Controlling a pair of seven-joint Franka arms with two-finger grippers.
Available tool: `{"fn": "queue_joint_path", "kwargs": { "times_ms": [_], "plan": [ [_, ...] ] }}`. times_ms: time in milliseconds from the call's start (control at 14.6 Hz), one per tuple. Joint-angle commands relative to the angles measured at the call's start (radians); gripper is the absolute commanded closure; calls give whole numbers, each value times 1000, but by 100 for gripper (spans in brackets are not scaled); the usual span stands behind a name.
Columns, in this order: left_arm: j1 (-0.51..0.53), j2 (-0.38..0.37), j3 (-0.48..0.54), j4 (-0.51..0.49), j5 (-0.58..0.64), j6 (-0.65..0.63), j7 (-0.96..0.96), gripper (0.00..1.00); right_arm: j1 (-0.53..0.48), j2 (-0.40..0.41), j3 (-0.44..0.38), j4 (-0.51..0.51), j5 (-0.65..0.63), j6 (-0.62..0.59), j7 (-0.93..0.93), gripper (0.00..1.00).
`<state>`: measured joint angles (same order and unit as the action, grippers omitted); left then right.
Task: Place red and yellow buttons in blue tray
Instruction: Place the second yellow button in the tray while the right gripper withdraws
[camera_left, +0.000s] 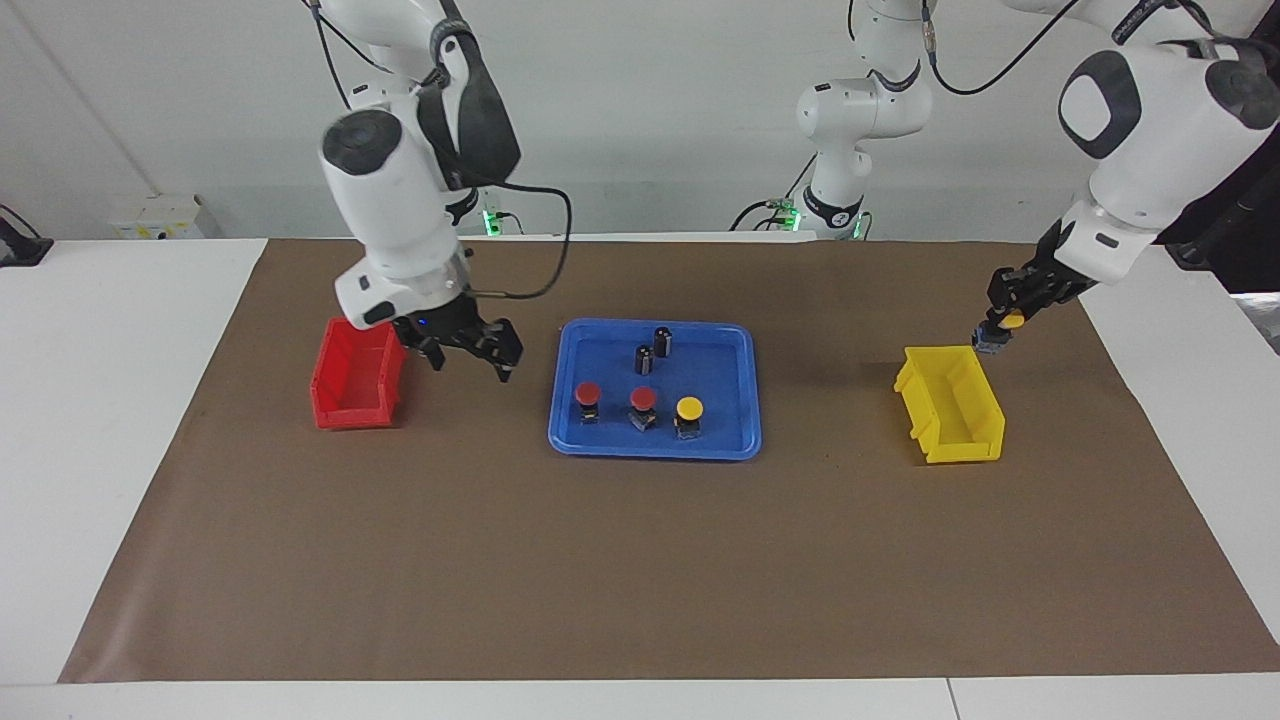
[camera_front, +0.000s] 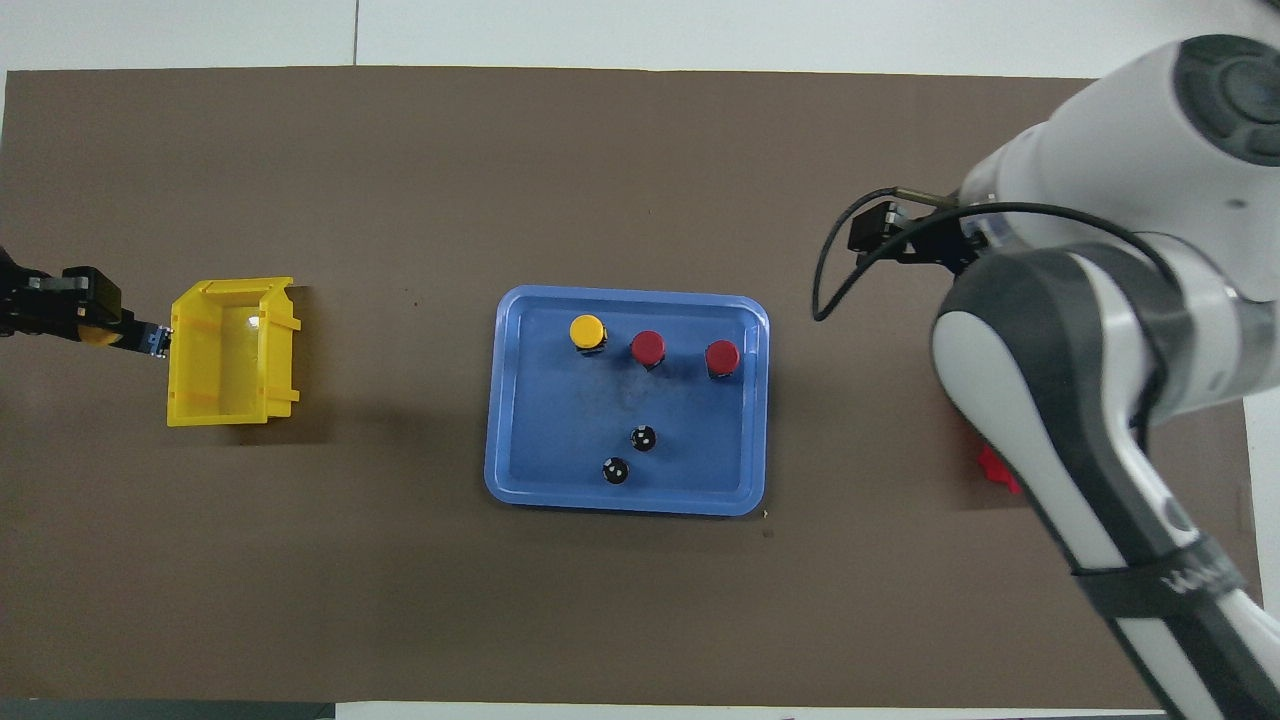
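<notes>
The blue tray (camera_left: 730, 440) (camera_front: 520, 470) lies mid-table. In it stand two red buttons (camera_left: 588, 394) (camera_left: 643, 399) and a yellow button (camera_left: 689, 408), in a row along the side farther from the robots. They also show in the overhead view: the red buttons (camera_front: 722, 355) (camera_front: 648, 347) and the yellow one (camera_front: 587, 330). My left gripper (camera_left: 1000, 328) (camera_front: 110, 325) is shut on the second yellow button (camera_left: 1013, 320) (camera_front: 95, 335). It holds it in the air just outside the yellow bin's rim, at the left arm's end. My right gripper (camera_left: 470, 355) is open and empty, raised beside the red bin.
Two dark cylinders (camera_left: 662, 341) (camera_left: 644, 359) stand in the tray, nearer to the robots than the buttons. The yellow bin (camera_left: 950, 405) (camera_front: 230, 350) is toward the left arm's end. The red bin (camera_left: 355, 375) is toward the right arm's end, mostly hidden under the right arm in the overhead view.
</notes>
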<state>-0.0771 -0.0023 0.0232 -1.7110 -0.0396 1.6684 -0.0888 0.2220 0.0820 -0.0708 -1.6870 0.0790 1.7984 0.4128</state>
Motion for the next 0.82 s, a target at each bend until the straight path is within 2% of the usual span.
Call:
{"fn": "queue_joint_path", "kwargs": {
  "times_ms": [0,205,342,479,752],
  "plan": [
    [-198,48,1,-82,-17,178,-220,99,-110,-86,9,-8,-8,-115,-131,0],
    [-350,142,1,-82,-40,310,-391,99,-240,-103,13,65,-28,-259,-345,0],
    [-423,208,1,-79,-48,399,-477,99,-277,-103,11,93,-57,-298,-423,0],
    [-463,251,1,-82,-49,439,-499,99,-280,-107,14,89,-135,-288,-477,0],
    [-500,303,1,-90,-49,468,-514,99,-306,-117,26,41,-136,-257,-488,0]
  ]
}}
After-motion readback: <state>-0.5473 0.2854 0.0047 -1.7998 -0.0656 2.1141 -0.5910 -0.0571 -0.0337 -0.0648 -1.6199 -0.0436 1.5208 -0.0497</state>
